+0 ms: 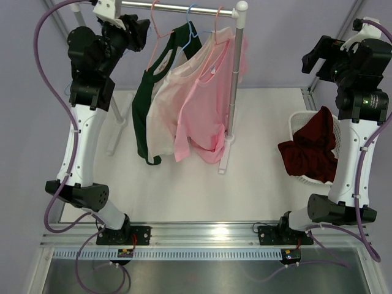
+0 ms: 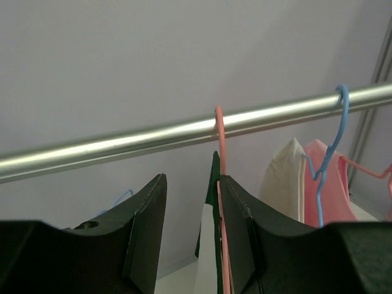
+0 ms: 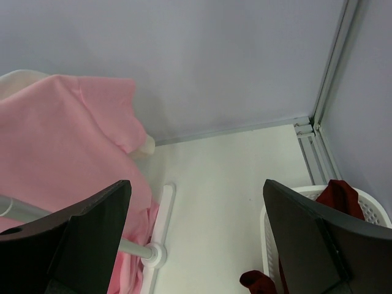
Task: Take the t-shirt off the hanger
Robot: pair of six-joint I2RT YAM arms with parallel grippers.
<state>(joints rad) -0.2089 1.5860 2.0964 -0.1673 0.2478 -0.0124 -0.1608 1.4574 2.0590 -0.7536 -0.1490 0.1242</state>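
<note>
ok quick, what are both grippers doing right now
left gripper: open, pink hanger neck beside one finger, not clamped
right gripper: wide open, holding nothing

Three t-shirts: green-and-white t-shirt [image 1: 142,104], cream t-shirt [image 1: 184,73], pink t-shirt [image 1: 208,110]. Four hangers: salmon hanger [image 2: 220,147], two blue hangers [image 2: 334,135], pink hanger [image 1: 217,21]. One clothes rail [image 1: 184,7]. One white basket [image 1: 297,122]. One dark red garment [image 1: 309,150]. Two robot arms: left arm [image 1: 82,141], right arm [image 1: 352,153].
</note>
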